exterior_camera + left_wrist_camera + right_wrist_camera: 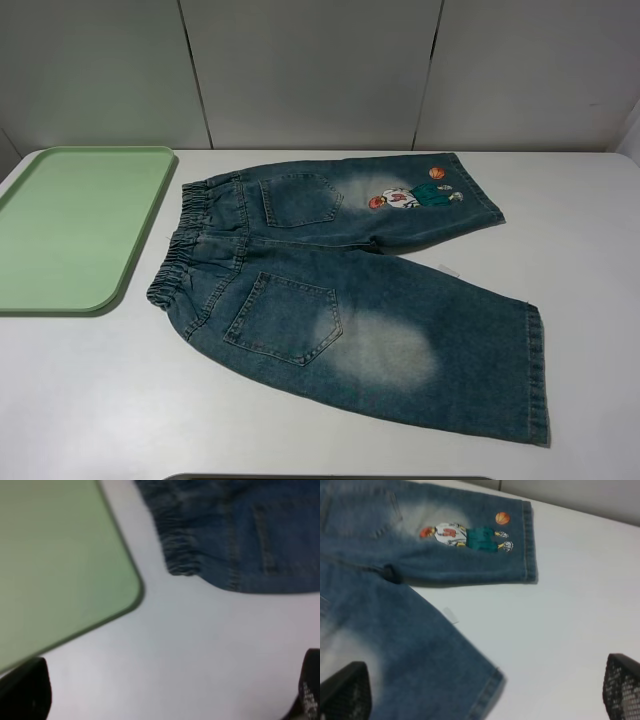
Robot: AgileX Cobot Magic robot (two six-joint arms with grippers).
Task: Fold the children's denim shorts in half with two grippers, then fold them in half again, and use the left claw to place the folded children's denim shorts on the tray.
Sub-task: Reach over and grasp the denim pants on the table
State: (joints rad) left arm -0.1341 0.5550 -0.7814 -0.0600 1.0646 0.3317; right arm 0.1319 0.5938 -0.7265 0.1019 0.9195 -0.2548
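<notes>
The children's denim shorts [350,300] lie flat and unfolded on the white table, waistband toward the left and legs toward the right. The cartoon basketball-player print [410,197] is on the far leg. The pale-green tray [70,220] lies to the left of the waistband. Neither arm shows in the exterior high view. In the left wrist view the left claw [167,700] is open above bare table, close to the tray's corner [125,580] and the waistband [180,555]. In the right wrist view the right gripper [485,695] is open over the near leg's hem [485,685]; the print [465,537] shows there too.
The white table [580,250] spreads right of and in front of the shorts. A grey panelled wall [300,70] stands behind the table. A small white tag [450,615] pokes out between the two legs.
</notes>
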